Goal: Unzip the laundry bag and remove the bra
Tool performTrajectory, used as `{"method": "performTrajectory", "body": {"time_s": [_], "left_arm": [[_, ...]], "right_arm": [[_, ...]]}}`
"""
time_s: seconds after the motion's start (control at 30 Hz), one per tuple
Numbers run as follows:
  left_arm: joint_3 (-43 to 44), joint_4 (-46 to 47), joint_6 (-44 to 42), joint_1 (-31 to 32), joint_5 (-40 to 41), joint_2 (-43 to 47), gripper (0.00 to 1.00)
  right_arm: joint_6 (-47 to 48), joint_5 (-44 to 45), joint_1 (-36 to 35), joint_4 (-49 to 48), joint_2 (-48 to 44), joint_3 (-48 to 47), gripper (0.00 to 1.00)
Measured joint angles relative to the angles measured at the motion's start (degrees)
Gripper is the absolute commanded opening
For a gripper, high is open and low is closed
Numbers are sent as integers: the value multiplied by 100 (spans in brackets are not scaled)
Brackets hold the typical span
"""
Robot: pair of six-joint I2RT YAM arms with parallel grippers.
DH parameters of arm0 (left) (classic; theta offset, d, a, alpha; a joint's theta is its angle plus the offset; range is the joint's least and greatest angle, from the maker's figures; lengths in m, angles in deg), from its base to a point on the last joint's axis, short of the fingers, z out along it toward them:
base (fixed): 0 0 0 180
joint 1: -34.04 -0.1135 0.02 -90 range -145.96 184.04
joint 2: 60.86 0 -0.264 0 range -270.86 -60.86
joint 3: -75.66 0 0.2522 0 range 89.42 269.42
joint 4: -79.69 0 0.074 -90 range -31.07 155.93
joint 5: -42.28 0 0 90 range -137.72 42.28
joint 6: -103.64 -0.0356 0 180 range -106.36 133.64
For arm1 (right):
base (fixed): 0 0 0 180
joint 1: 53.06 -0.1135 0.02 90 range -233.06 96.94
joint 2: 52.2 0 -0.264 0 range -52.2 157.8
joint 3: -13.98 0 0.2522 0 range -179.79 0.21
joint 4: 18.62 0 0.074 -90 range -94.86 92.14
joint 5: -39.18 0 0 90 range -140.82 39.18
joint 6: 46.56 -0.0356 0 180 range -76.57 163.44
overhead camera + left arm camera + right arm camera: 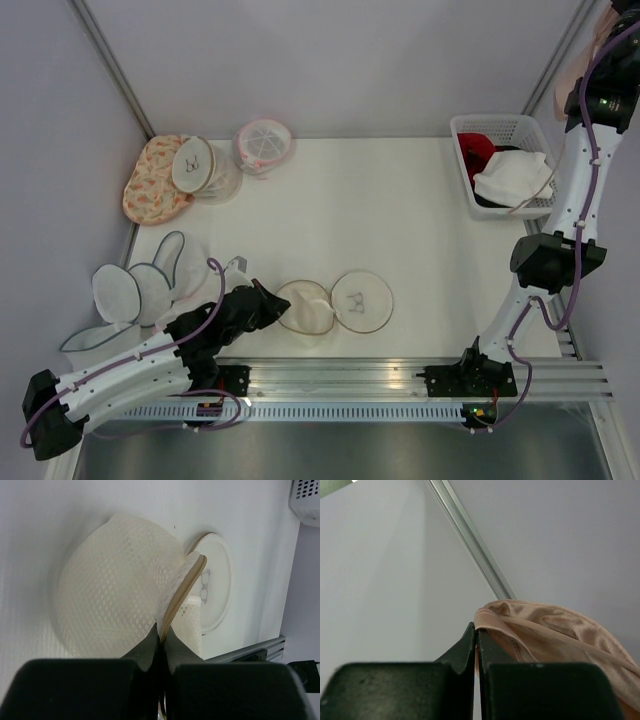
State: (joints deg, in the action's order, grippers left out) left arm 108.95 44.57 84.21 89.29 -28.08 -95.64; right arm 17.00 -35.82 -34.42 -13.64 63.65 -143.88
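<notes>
Left hand is clamped on the tan zipper rim of the laundry bag, which lies splayed open on the desk near its front edge. The right hand, pinched together on the bra, holds it high at the far right. The bra looks fully out, so the step now is a tidy set-down: lower it onto bare desk, straps clear of the basket, before letting go.

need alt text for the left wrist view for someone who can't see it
The left fingers are shut on the tan zipper rim of the opened cream mesh laundry bag; its other half lies flat on the white table.
</notes>
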Motion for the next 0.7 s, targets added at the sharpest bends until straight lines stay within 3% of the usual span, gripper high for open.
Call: {"method": "performTrajectory", "body": {"time_s": [0.37, 0.7], "left_arm": [[0, 46, 24, 0, 4, 17, 2], [-11, 133, 125, 0, -9, -136, 2]], "right_arm": [[-501, -201, 31, -463, 599, -146, 0], [-494, -564, -55, 164, 1078, 1075, 0]]}}
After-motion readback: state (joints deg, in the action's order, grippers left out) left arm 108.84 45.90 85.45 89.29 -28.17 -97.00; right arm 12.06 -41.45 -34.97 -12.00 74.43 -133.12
